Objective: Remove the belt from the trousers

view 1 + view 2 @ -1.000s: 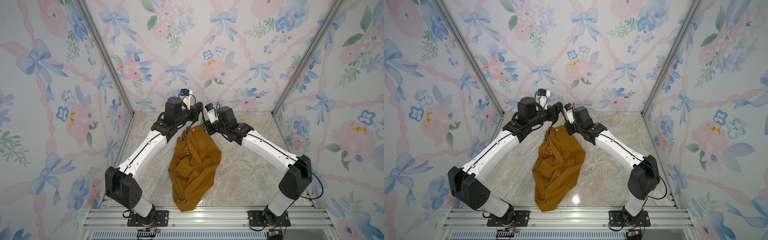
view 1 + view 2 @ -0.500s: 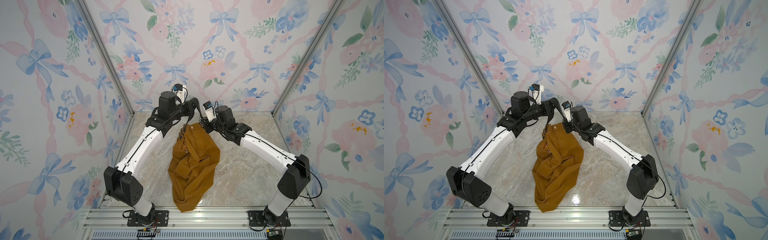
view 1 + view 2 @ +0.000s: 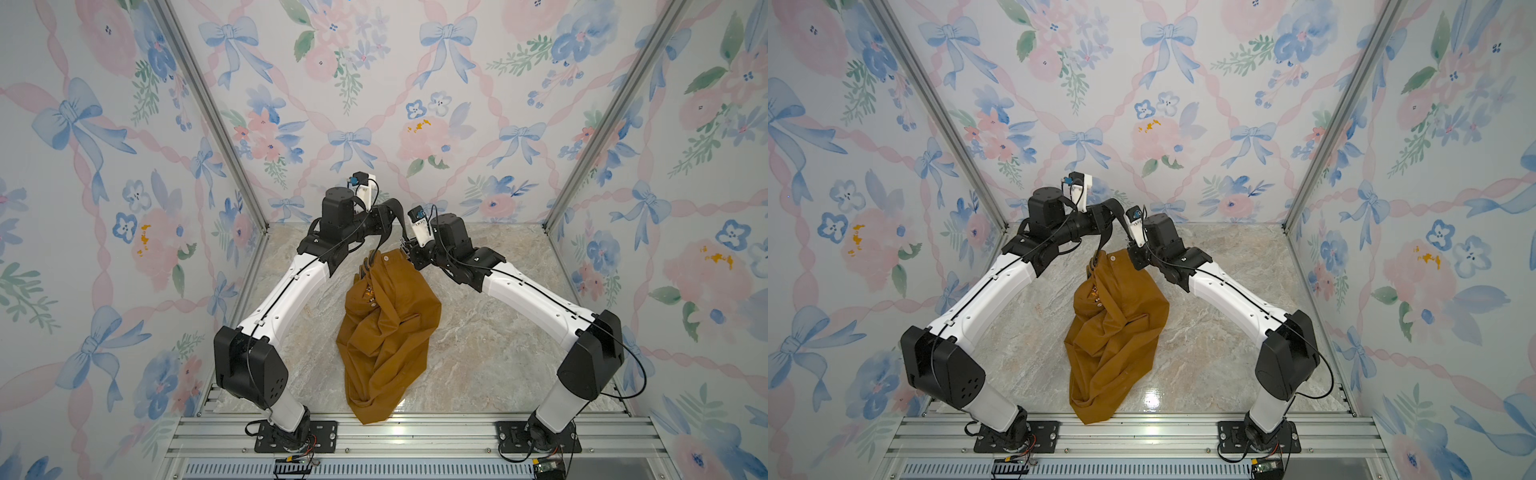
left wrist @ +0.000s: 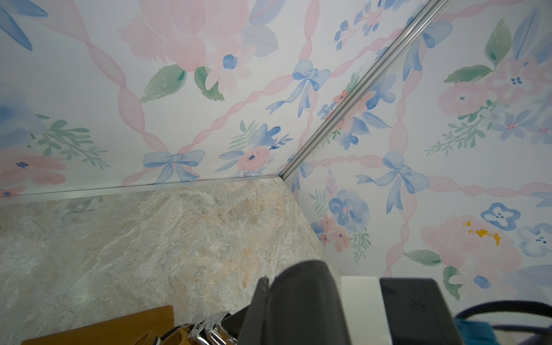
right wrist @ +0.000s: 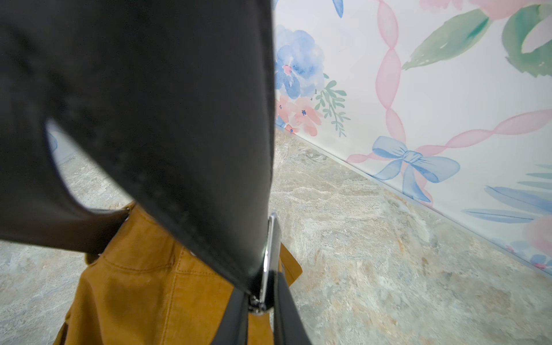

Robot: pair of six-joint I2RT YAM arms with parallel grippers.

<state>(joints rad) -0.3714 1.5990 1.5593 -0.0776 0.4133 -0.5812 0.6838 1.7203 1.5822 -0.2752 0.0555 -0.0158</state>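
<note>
While left gripper (image 3: pixel 388 216) kept its height, belt (image 3: pixel 395 208) still arches, trousers (image 3: pixel 386 328) unmoved

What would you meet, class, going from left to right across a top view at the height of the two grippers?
Left arm's black wrist → belt arching up → right arm's wrist camera → right arm's black wrist.

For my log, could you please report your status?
Left gripper shut on belt. Right gripper shut on buckle. Belt not yet out of trousers. Nothing obstructing.
</note>
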